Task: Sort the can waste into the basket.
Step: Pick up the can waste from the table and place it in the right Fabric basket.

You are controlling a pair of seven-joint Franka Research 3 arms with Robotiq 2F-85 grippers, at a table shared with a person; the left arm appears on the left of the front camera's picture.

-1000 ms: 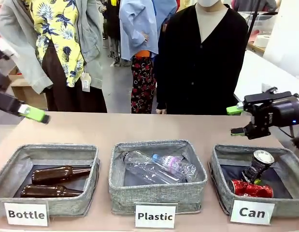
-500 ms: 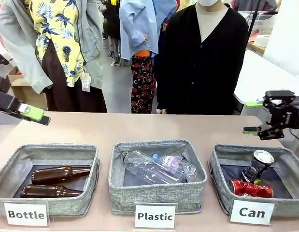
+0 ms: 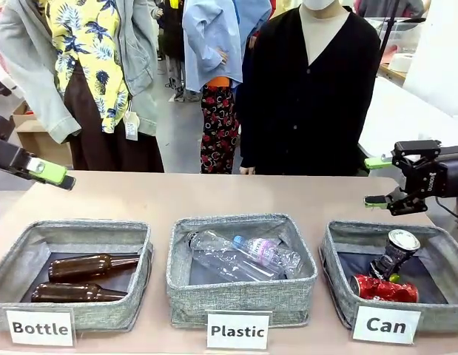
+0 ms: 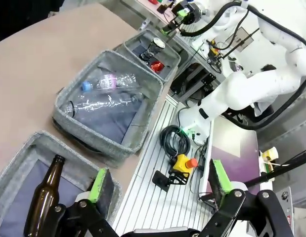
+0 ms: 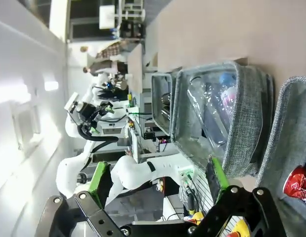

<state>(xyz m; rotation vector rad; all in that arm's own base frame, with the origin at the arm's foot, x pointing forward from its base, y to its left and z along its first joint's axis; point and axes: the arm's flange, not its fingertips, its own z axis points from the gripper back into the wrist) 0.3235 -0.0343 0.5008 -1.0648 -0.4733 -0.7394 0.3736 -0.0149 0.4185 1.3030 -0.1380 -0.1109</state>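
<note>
Basket labels [image 3: 40, 328] read "Bottle", "Plastic", "Can".

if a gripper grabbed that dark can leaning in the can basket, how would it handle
The dark can is crushed, so it's probably light and may dent further. It leans on the red can, so it may tip if nudged. Its shiny metal could be slippery.

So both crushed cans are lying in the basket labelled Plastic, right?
Not quite. In the front view, the red can and the dark can lie in the basket labelled Can; the Plastic basket holds clear bottles.
</note>
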